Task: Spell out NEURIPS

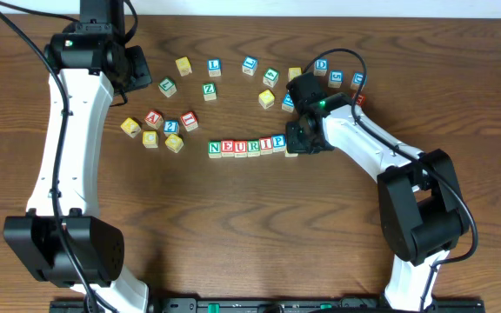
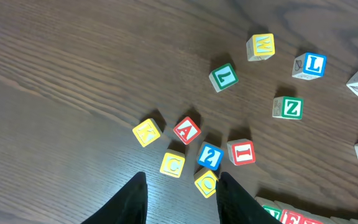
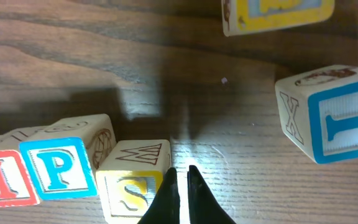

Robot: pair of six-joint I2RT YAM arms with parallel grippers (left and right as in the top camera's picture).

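NEURIPS row [image 1: 250, 147]: seven cubes, mid-table.
Loose cubes [image 2: 186, 129]: six clustered left.
Right gripper [image 3: 180, 186]: closed, empty, just right of S cube [image 3: 132, 186].
Left gripper [image 2: 182, 180]: partly open, empty, far left.

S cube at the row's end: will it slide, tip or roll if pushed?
Likely slides, not rolls: the S cube looks rigid, wooden, flat-faced. Sitting square on the table, it probably won't tip. Pushed toward the P cube, it may shove that too.
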